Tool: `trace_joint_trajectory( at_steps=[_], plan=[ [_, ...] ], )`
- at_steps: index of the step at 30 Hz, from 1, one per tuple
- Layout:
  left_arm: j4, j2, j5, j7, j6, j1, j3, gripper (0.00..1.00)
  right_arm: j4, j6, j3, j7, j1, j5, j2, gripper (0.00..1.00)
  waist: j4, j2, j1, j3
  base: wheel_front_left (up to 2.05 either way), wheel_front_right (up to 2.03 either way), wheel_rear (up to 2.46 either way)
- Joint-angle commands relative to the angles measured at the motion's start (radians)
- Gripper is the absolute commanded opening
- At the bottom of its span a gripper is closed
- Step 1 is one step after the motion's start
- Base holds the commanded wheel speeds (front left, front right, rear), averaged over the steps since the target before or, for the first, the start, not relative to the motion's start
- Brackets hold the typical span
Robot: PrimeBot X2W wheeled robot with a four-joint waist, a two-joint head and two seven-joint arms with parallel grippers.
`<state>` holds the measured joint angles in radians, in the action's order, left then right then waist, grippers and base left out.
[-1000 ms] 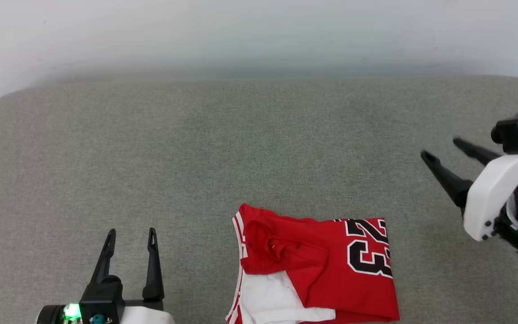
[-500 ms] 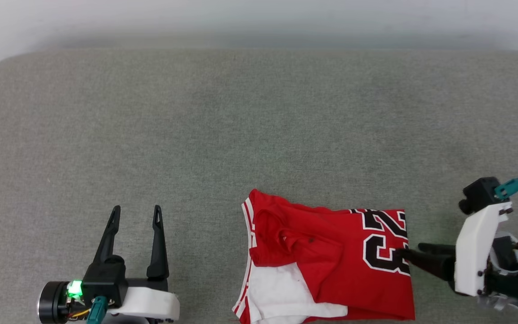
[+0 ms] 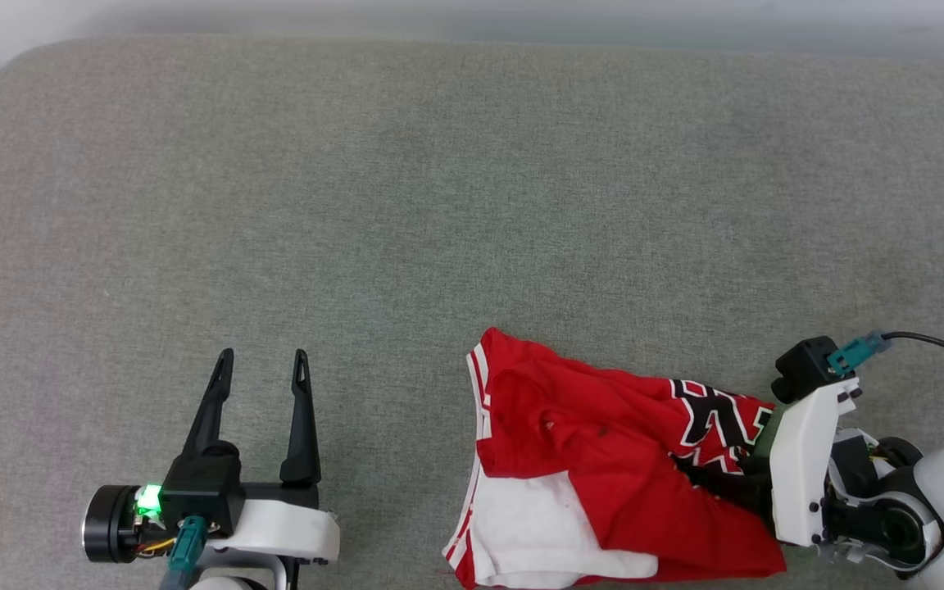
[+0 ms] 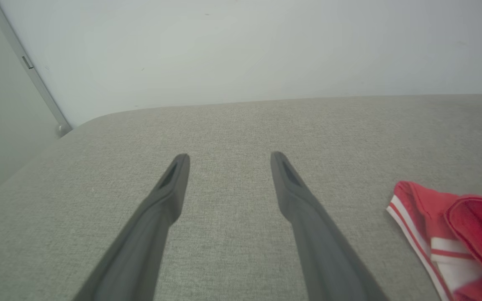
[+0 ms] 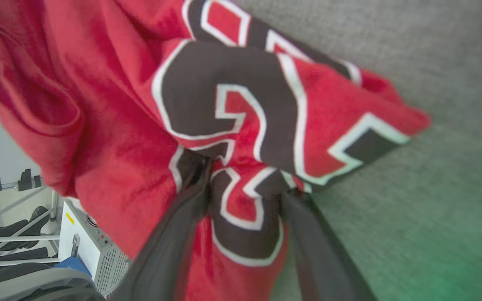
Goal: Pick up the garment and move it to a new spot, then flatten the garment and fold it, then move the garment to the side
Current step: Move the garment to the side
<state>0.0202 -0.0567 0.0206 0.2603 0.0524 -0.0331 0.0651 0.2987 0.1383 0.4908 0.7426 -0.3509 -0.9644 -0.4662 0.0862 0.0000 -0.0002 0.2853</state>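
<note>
One left gripper (image 3: 264, 354) hovers over the grey cushion (image 3: 439, 205) well to the left of the jersey (image 3: 603, 442). Its two dark fingers stand wide apart with nothing between them, and a green light (image 3: 148, 497) glows at its wrist. In the left wrist view the left gripper (image 4: 229, 155) points across bare cushion, and the jersey's (image 4: 467, 217) striped edge lies off to its right. There is one jersey, lying on the cushion's near half. Its red body is rumpled, one white sleeve (image 3: 537, 533) is spread at its near left, and white-red trim runs down its left edge. Black white-edged numerals (image 3: 718, 426) sit crumpled at the jersey's right end. One right gripper (image 3: 726, 483) reaches in there from the right, its two fingers partly under the cloth. In the right wrist view the right gripper (image 5: 247, 179) has a fold of the jersey (image 5: 111, 138) bunched between its fingers. Both tips touch the print, but I cannot tell whether they pinch it.
</note>
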Motion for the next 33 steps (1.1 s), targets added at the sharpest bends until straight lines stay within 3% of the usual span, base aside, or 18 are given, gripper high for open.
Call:
trace_joint_trajectory(
  at_steps=[1, 11, 16, 23, 33],
  plan=[
    [0.001, 0.002, 0.000, 0.007, 0.002, -0.013, 0.001, 1.00, 0.075, -0.014, 0.078, 0.004, 0.060, 0.022, 0.039, 0.00, 0.000, 0.0000, 0.0002, -0.004, 0.00, 0.00, 0.00],
    [0.007, 0.002, -0.001, 0.007, 0.008, 0.041, -0.019, 1.00, -0.051, -0.008, 0.128, -0.183, -0.080, 0.055, -0.070, 0.00, -0.047, 0.0000, 0.0002, -0.094, 0.00, 0.00, 0.00],
    [-0.002, 0.002, -0.001, 0.007, 0.017, 0.073, -0.038, 1.00, -0.159, -0.008, 0.184, -0.203, -0.132, 0.104, -0.161, 0.00, -0.102, 0.0000, 0.0002, -0.138, 0.00, 0.00, 0.00],
    [-0.038, 0.002, 0.005, 0.006, 0.025, 0.108, -0.073, 1.00, -0.300, -0.008, 0.187, -0.177, -0.186, 0.144, -0.280, 0.00, -0.217, 0.0000, 0.0002, -0.136, 0.00, 0.00, 0.00],
    [-0.060, -0.019, -0.011, 0.005, 0.020, 0.058, -0.101, 1.00, -0.249, -0.008, 0.102, -0.222, -0.246, 0.215, -0.384, 0.00, -0.339, 0.0000, 0.0002, -0.034, 0.00, 0.00, 0.00]
  ],
)
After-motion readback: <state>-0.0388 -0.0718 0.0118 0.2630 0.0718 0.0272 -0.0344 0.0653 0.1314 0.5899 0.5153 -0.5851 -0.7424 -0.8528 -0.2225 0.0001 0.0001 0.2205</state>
